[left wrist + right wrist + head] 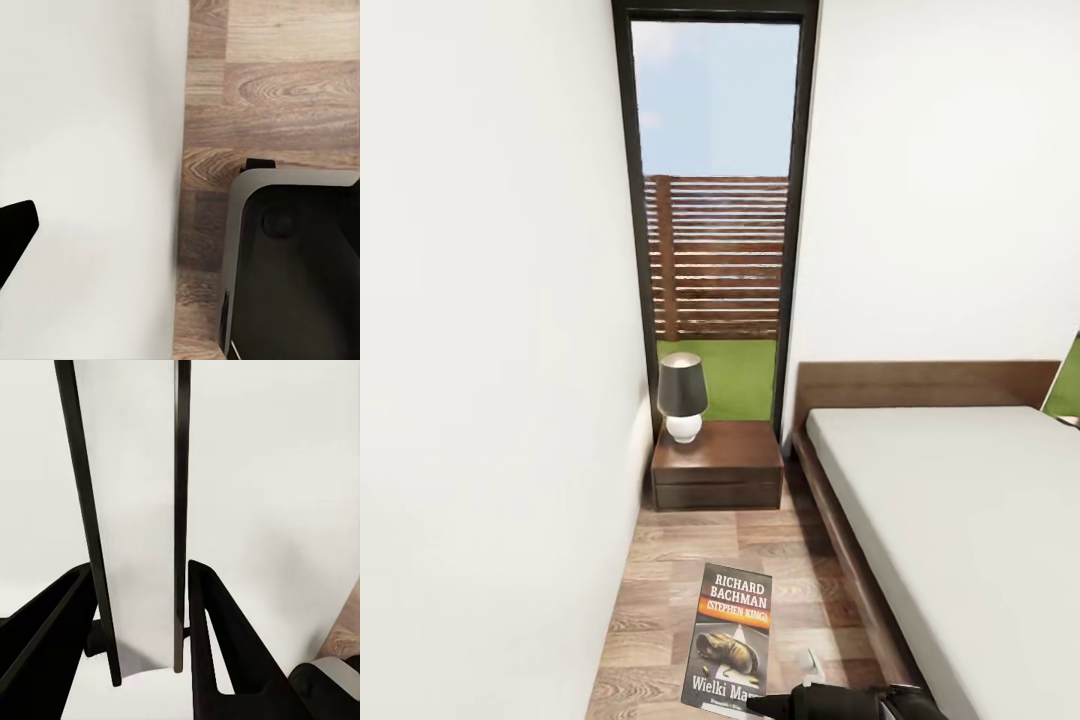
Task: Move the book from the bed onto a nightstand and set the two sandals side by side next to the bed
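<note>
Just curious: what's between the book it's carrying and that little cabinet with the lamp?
In the head view, only bare wood-plank floor lies between the book and the nightstand; the lamp sits on top.

**Three cameras, one narrow aisle**

My head camera looks forward and down the aisle between wall [490, 350] and bed [960, 500], toward the far nightstand [717, 465] and window [715, 200]. My left wrist camera faces down, close over the floor [285, 90] beside that wall. My right wrist camera looks along its fingers [225, 652], very near the book [139, 547] they clasp; my head view shares that book.
</note>
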You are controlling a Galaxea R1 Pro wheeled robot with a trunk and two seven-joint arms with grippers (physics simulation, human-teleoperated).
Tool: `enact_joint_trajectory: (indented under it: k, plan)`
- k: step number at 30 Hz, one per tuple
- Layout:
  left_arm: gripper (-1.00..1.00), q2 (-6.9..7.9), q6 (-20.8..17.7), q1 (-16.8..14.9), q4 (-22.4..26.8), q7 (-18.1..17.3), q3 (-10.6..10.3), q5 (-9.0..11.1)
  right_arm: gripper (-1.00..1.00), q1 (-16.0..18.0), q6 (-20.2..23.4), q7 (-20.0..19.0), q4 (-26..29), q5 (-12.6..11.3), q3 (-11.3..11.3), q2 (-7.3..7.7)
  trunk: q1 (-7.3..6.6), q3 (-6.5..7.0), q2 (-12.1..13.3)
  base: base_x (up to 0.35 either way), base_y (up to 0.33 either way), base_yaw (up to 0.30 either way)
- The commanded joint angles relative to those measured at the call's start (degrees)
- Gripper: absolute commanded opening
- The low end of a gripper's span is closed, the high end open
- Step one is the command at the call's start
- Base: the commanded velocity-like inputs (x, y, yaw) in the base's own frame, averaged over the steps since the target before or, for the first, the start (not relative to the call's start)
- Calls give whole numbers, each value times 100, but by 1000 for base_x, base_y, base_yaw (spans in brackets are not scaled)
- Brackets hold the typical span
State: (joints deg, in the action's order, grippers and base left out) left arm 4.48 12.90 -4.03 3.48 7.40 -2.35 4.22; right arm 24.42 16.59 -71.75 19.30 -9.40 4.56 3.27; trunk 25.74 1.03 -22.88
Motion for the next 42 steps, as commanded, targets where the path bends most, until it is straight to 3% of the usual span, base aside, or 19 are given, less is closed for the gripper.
enact_joint_trajectory:
  k: [1,16,42]
  plan:
    - [100,0,20,-2,-5,9,-28,44,-100,1,53,3,4,-62,45,7,4,-2,-3,204,-18,0]
    - [100,0,26,-2,-4,11,-28,44,-100,1,54,12,3,-55,45,0,4,-2,-3,198,-127,0]
    - [100,0,21,-2,-5,13,-28,44,-100,1,52,16,3,-53,45,-13,4,-2,-3,73,-62,0]
